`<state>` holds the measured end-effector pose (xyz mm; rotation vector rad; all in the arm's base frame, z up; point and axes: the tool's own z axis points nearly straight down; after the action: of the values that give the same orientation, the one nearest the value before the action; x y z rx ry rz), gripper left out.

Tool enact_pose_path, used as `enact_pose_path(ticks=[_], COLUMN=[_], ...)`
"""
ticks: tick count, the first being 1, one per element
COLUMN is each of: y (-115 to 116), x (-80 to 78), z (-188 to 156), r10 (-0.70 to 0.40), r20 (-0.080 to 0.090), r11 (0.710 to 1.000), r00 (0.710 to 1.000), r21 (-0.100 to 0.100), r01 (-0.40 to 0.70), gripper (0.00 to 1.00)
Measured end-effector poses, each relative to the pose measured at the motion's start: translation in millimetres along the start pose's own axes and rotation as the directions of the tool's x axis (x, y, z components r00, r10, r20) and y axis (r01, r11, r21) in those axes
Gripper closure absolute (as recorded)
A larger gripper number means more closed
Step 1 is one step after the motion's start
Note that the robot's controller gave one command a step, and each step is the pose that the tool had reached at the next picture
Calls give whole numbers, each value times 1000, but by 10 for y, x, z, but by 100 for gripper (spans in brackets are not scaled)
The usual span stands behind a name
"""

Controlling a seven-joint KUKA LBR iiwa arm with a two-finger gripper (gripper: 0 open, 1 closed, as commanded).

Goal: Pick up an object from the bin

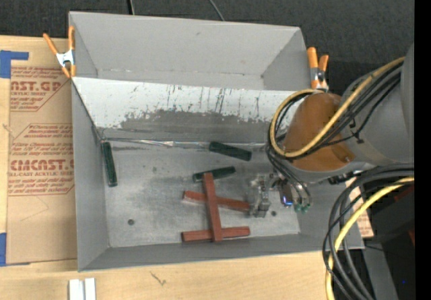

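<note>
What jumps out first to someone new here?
The arm's orange wrist cover at the right stands out most, with the end effector low over the right side of the bin floor. Next come the crossed red-brown sticks at front centre, then the dark green sticks scattered behind them and by the left wall.

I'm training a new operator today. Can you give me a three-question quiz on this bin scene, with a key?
1. True or false: the gripper is over the left half of the bin.
2. Multiple choice: the leftmost dark green stick lies A) along the left wall, B) on top of the other sticks, C) under the gripper.
3. Fill in: the crossed sticks nearest the gripper are ___ in colour.

Key: 1 false; 2 A; 3 red-brown.
</note>
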<state>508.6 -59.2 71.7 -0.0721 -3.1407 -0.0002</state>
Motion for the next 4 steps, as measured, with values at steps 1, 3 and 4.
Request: enact_pose_path(ticks=[1, 3, 4], y=[594, 1253, 1252], x=[-702, -357, -358], z=[20, 17, 17], r10=[-159, -379, -379], r20=[0, 2, 2], r11=[987, 925, 925], r00=[987, 925, 925], r21=[-1, -2, -1], r01=[159, 379, 379], gripper=[0, 100, 100])
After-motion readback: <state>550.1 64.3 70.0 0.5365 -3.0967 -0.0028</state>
